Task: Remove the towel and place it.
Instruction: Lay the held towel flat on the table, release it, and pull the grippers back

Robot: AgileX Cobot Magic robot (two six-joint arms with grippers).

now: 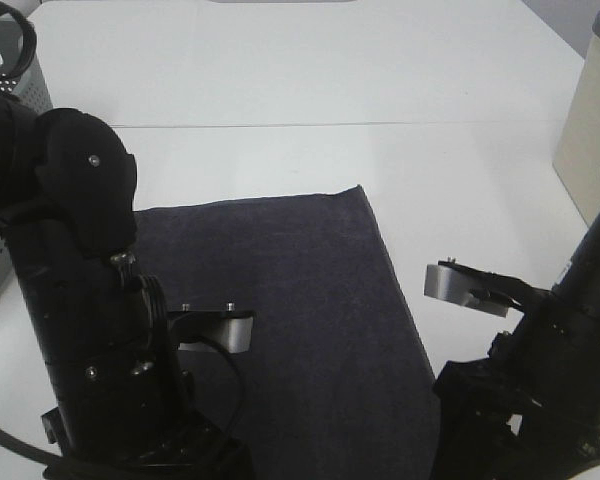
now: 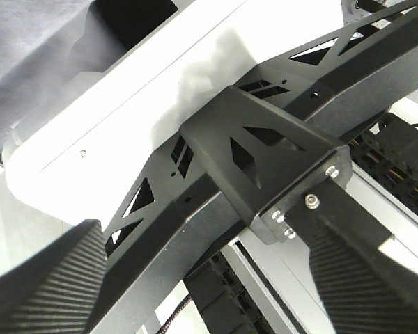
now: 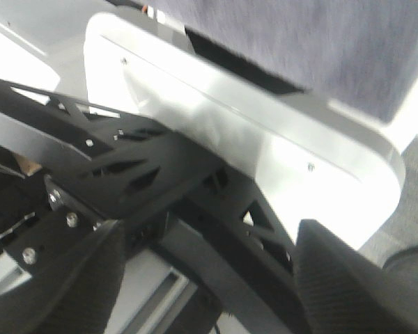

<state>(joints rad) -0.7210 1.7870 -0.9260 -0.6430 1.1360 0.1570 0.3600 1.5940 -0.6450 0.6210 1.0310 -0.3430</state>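
readable text: none in any view
towel (image 1: pixel 290 300): plain dark cloth, no tag legible
basket (image 1: pixel 10 90): no lettering legible
left arm (image 1: pixel 80 320): no brand or number legible
right arm (image 1: pixel 555 380): the same

The towel (image 1: pixel 290 310) was matt, nappy cloth. The table (image 1: pixel 310 80) looked smooth; the basket (image 1: pixel 20 80) at ten o'clock, dull and perforated.
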